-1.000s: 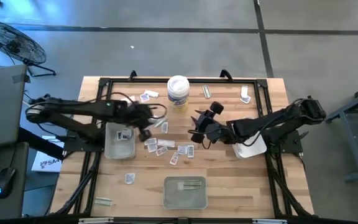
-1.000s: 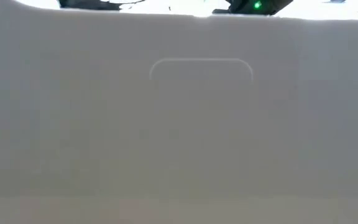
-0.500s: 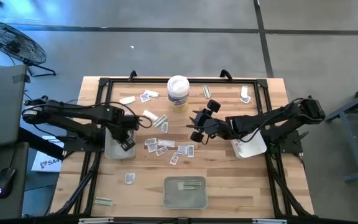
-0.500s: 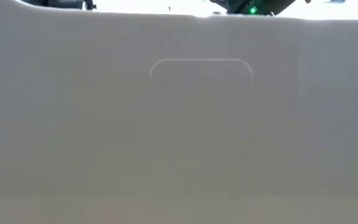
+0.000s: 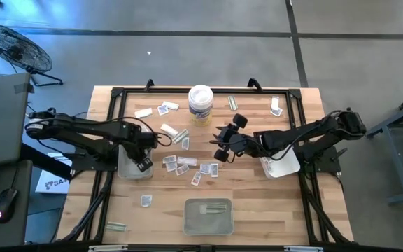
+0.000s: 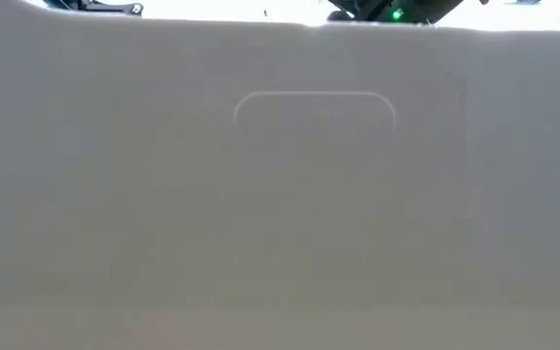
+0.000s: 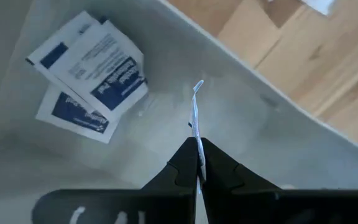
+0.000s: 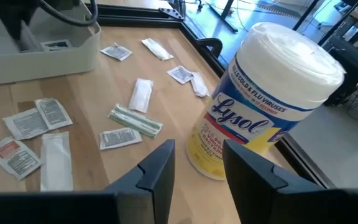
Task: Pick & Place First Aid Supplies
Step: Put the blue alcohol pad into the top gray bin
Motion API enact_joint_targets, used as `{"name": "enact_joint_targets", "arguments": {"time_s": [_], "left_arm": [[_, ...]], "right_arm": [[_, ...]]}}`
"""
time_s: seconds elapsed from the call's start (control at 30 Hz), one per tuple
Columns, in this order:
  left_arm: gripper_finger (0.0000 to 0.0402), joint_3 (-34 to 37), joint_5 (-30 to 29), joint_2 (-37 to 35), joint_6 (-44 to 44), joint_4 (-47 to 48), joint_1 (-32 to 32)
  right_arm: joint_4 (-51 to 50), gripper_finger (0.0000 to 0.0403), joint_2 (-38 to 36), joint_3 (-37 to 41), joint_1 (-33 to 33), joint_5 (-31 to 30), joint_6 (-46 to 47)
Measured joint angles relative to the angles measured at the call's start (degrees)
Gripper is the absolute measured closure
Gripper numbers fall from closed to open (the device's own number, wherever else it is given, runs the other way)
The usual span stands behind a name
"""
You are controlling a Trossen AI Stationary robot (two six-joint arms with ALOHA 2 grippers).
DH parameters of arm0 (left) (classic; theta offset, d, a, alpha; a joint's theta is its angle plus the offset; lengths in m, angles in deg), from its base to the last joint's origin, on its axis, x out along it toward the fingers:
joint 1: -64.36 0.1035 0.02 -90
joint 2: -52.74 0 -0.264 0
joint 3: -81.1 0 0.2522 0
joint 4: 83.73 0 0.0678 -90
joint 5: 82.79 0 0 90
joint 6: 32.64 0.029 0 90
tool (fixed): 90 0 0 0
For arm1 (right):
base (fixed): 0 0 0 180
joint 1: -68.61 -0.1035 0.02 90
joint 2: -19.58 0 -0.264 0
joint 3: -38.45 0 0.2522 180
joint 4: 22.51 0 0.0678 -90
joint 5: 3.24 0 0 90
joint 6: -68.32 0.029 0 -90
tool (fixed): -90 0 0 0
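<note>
My left gripper hangs over the grey left tray and is shut on a thin white packet, seen edge-on in the left wrist view. Three white packets with blue print lie on the tray's floor. Several loose packets and strip wrappers lie on the table between the arms. My right gripper is open and empty above the table, near the white Lysol tub. In the right wrist view its fingers point toward the tub. My left gripper pinches the packet between its two fingertips by one edge. The fingers point down into the tray. The packet sticks out past the fingertips, lifted clear above the tray's floor.
A grey tray with strip wrappers stands at the near edge, and its wall fills the low view. A white tray lies under the right arm. More packets lie at the far edge and near left.
My left gripper has gone from the loose packets in the middle toward the table's left edge and now hangs over the left tray, shut on the thin packet.
</note>
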Motion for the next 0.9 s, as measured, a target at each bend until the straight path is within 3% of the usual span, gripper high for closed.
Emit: {"name": "enact_joint_targets", "arguments": {"time_s": [0.17,0.27,0.37,0.67,0.9], "left_arm": [[0.0396,0.19,-6.9,0.73,0.37,-1.12,0.0],[0.0388,0.1,-8.07,0.8,0.53,-1.9,0.02],[0.0362,0.1,-9.06,0.8,1.64,-1.61,0.0],[0.0281,-0.05,-19.42,0.8,1.81,0.1,0.0],[0.0275,-8.25,-24.22,0.8,2.28,8.24,0.0]], "right_arm": [[0.25,0.0274,0.02,0.0,-0.01,0.38,0.64],[0.12,0.0274,0.02,0.0,0.0,1.29,1.87],[-0.09,0.0274,0.04,0.0,0.0,2.38,2.66],[-0.22,0.0274,0.06,0.0,-0.07,3.56,3.43],[-0.26,0.0274,0.04,0.0,-0.07,4.73,3.43]]}}
